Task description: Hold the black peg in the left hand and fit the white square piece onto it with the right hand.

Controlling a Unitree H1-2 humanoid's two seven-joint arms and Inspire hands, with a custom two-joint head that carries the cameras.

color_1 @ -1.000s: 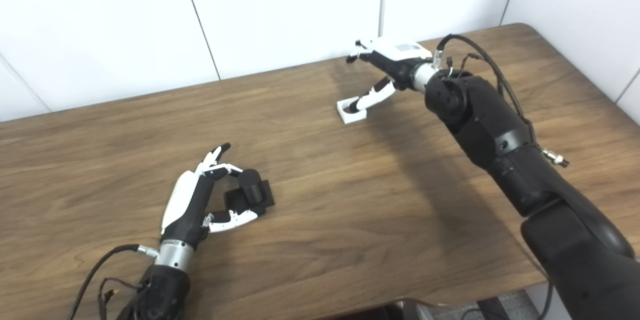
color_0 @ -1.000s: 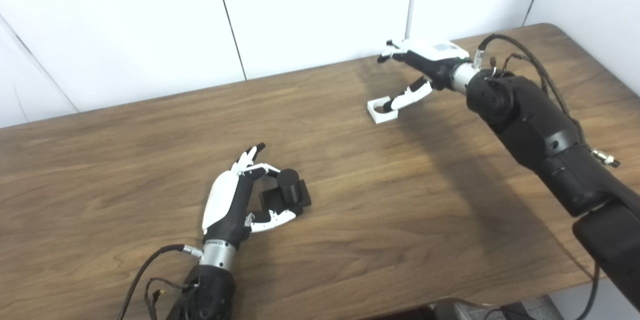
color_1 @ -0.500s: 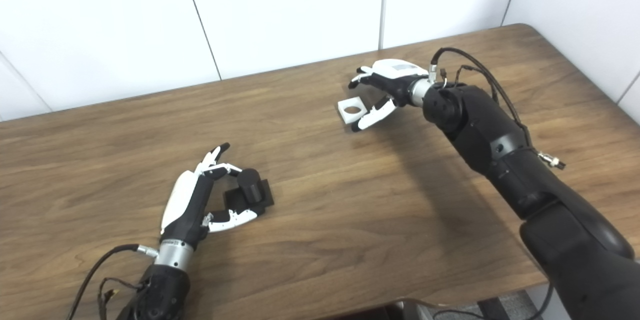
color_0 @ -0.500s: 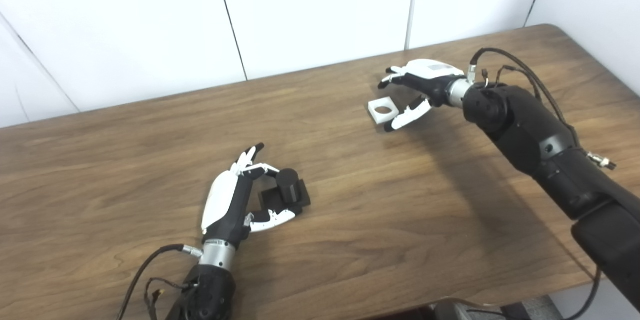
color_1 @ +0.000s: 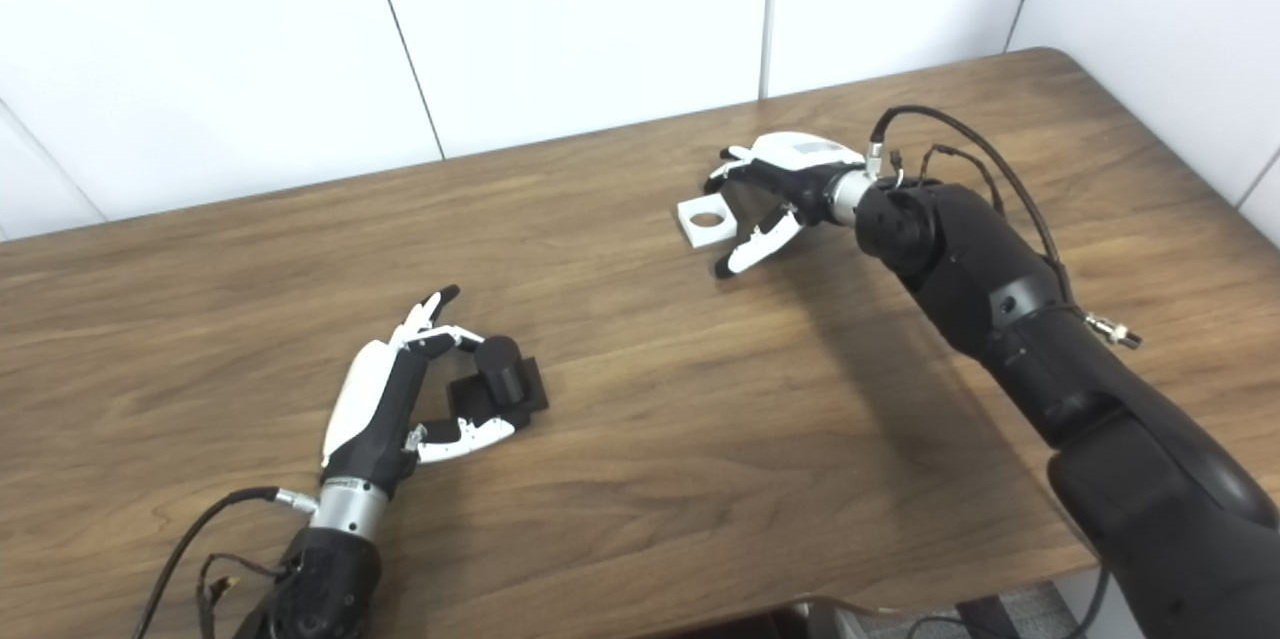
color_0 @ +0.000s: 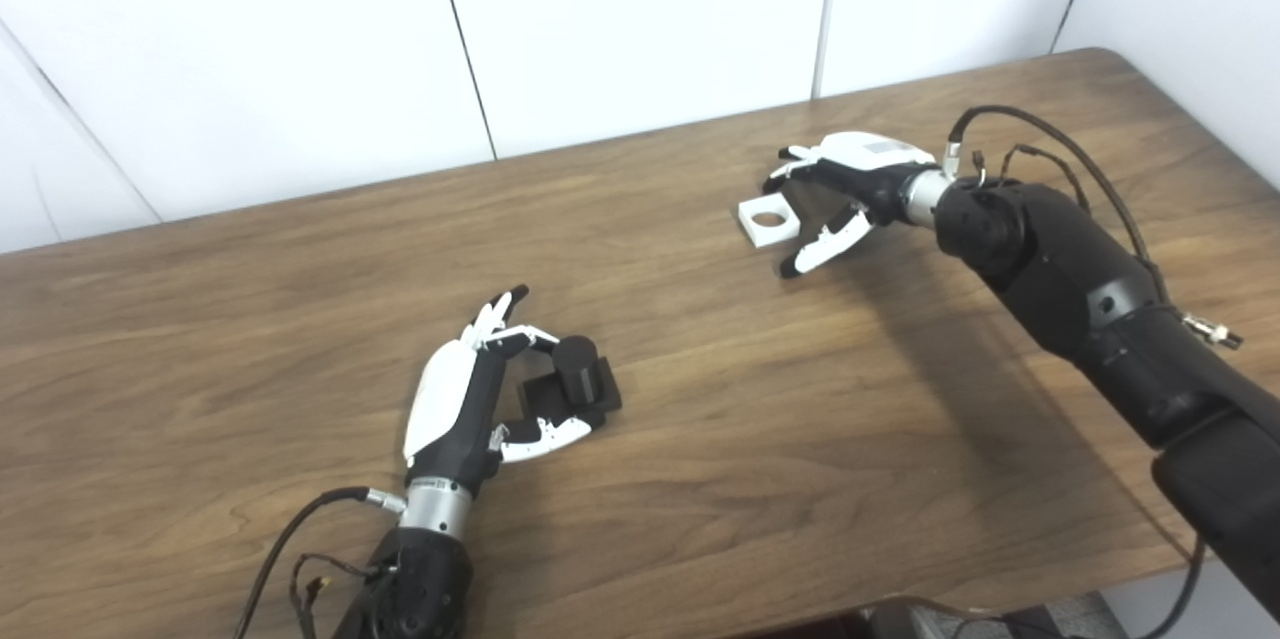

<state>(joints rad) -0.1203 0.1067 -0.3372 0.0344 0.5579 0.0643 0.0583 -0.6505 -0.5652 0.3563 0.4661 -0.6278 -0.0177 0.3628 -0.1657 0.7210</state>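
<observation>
a: how far along, from the left?
b: left hand (color_0: pixel 470 399) cupped around the black peg (color_0: pixel 577 369), fingers apart, peg not lifted off the worktop (color_0: pixel 300 299).
a: and right?
b: right hand (color_0: pixel 840 194) spread beside the white square piece (color_0: pixel 768 221), gripping nothing. pickup and fitting both remain.

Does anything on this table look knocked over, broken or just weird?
Nothing stands out. The black peg stands upright by the left hand, and the white square piece lies flat beside the open right hand.
</observation>
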